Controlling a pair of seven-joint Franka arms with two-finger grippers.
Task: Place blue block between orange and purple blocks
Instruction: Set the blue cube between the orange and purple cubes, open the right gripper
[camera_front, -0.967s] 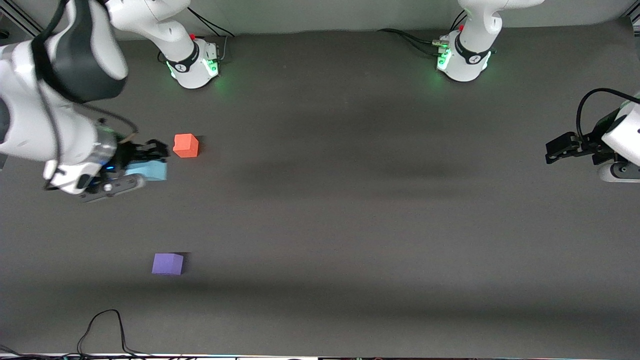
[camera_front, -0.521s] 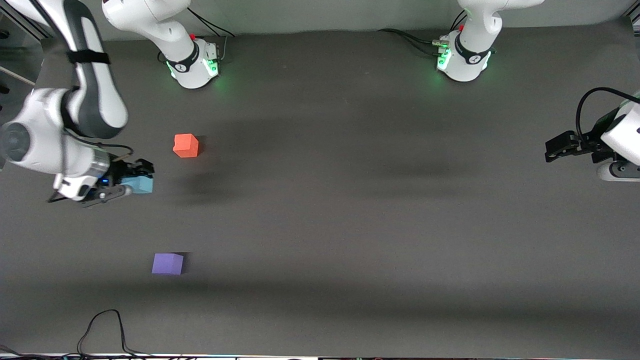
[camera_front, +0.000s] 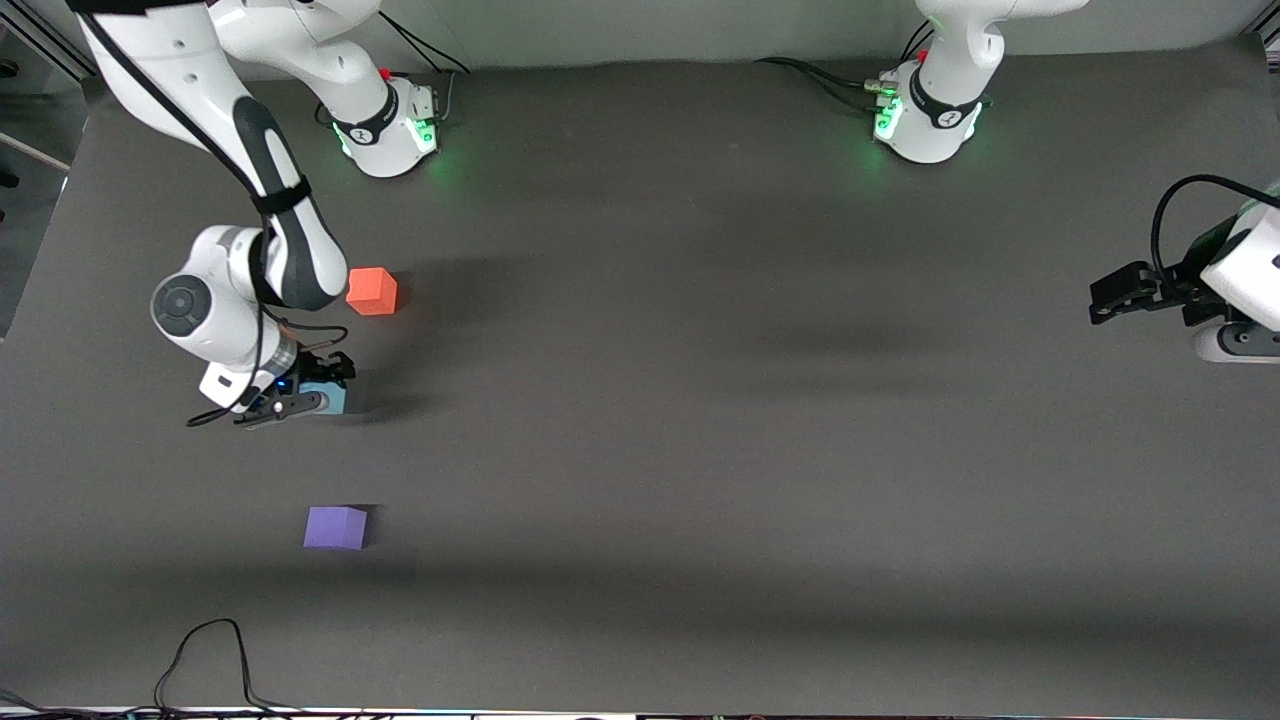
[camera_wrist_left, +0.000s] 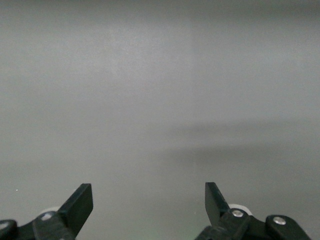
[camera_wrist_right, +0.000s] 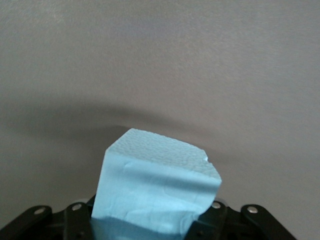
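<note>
A robotics lab: two white Franka arm bases with green status lights are bolted to a dark matte desk, cables trailing beside them.

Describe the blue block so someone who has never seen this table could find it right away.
Find the right arm's end of the table. There the right gripper grips the blue block, between the orange block and purple block. It is the only pale blue cube.

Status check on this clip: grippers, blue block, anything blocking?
Right gripper shut on blue block, between orange block and purple block. Left gripper open, waiting at its table end. Nothing blocking.
</note>
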